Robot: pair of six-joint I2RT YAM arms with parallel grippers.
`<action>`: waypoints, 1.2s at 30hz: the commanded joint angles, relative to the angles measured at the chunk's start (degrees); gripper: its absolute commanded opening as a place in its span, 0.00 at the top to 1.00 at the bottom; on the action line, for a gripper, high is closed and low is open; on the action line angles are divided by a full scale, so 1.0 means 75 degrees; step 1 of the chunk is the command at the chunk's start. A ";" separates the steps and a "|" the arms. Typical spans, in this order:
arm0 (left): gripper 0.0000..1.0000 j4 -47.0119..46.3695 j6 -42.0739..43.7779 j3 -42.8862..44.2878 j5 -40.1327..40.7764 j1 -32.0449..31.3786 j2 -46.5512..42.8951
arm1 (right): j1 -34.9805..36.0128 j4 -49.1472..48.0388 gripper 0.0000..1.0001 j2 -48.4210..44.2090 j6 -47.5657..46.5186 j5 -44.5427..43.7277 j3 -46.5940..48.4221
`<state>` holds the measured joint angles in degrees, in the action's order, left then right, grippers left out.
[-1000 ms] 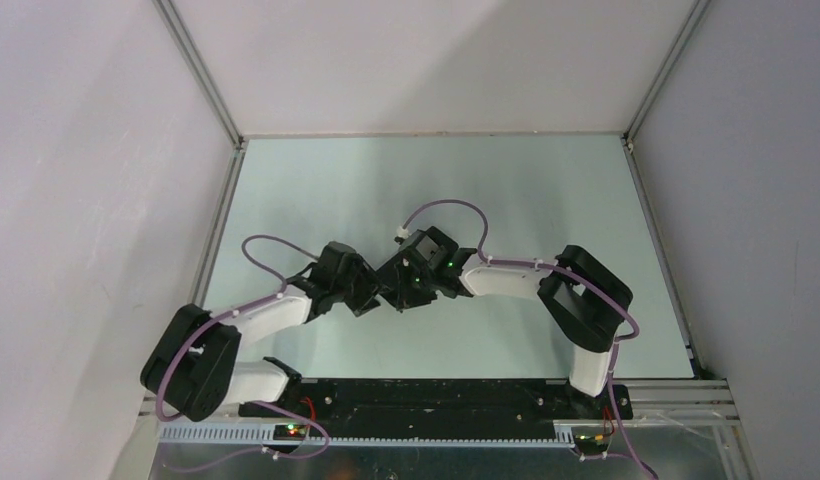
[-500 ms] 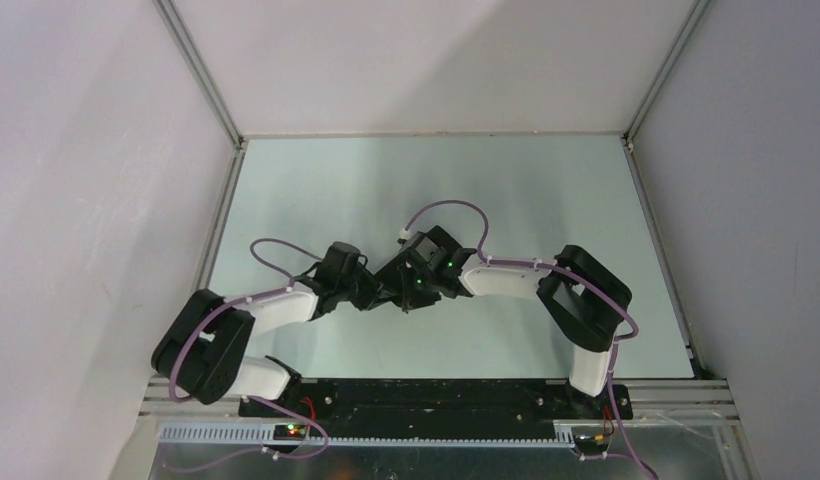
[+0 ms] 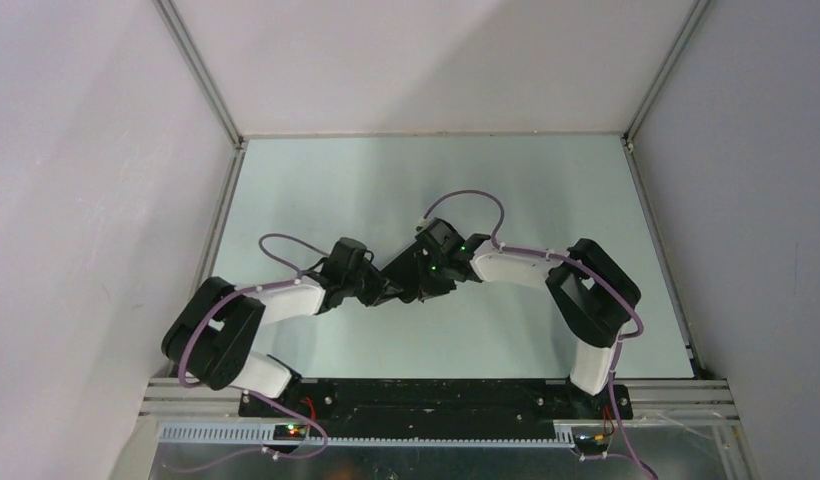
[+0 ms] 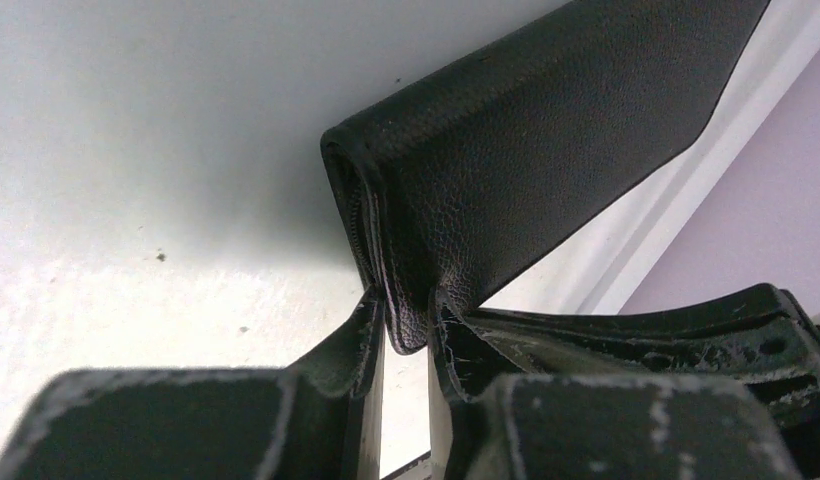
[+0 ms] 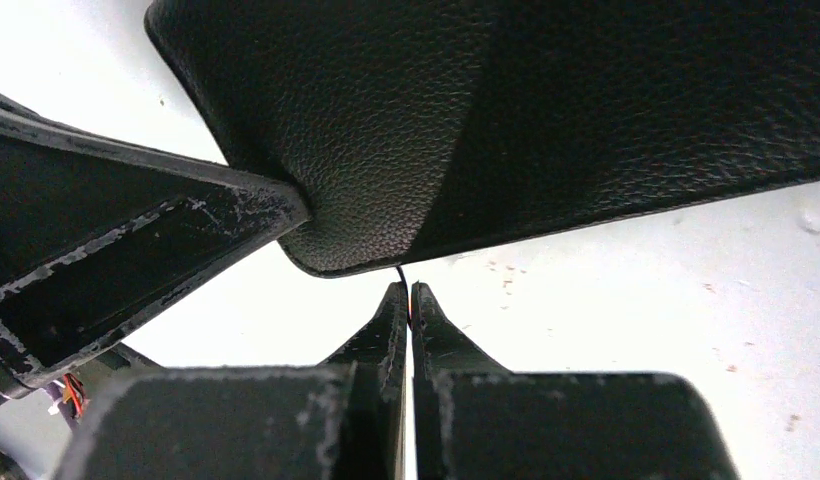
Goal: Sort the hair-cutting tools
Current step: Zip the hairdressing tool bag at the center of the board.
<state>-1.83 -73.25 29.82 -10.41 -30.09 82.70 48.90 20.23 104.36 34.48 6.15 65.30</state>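
Observation:
The hair-cutting tools are out of view in every frame. A black grained-leather pouch [image 4: 546,130] hangs over the table between both grippers. My left gripper [image 4: 406,310] is shut on the pouch's lower corner beside its zipped edge, and the leather bulges between the fingertips. My right gripper [image 5: 407,290] is shut just under the pouch [image 5: 486,120], with a thin black cord from the pouch's edge pinched between its tips. In the top view the left gripper [image 3: 389,294] and right gripper [image 3: 414,290] meet nose to nose at the table's middle, and they cover the pouch.
The pale green table [image 3: 426,180] is walled by white panels with metal rails at left [image 3: 218,225] and right [image 3: 658,250]. A finger of the left gripper [image 5: 116,250] crosses the right wrist view at the left. Purple cables loop over both wrists.
The left jaws have closed from wide onto the pouch's corner, and the left arm has swung inward. The right wrist has shifted slightly up and to the right, still shut.

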 commanded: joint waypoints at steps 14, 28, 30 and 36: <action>0.92 0.1805 0.0762 0.0063 0.1237 0.0009 0.0443 | -0.1750 0.0869 1.00 -0.0876 -0.0752 -0.0566 -0.0690; 0.49 0.2961 0.2063 0.1241 0.1775 0.1432 -0.0165 | -0.0181 -0.0269 1.00 -0.0757 0.0058 0.0519 -0.0616; 0.30 0.2991 0.1979 0.1092 0.1819 0.1484 -0.0507 | 0.0042 -0.0541 1.00 -0.0718 0.0312 0.0476 -0.0550; 0.10 0.2518 0.1167 0.0149 0.1461 0.1327 -0.1838 | 0.0461 -0.0931 1.00 -0.0460 0.0643 0.0135 -0.0216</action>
<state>17.08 -60.93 34.72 -0.36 -19.22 75.02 50.96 17.30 100.16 36.40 8.56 60.60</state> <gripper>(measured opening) 0.885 0.008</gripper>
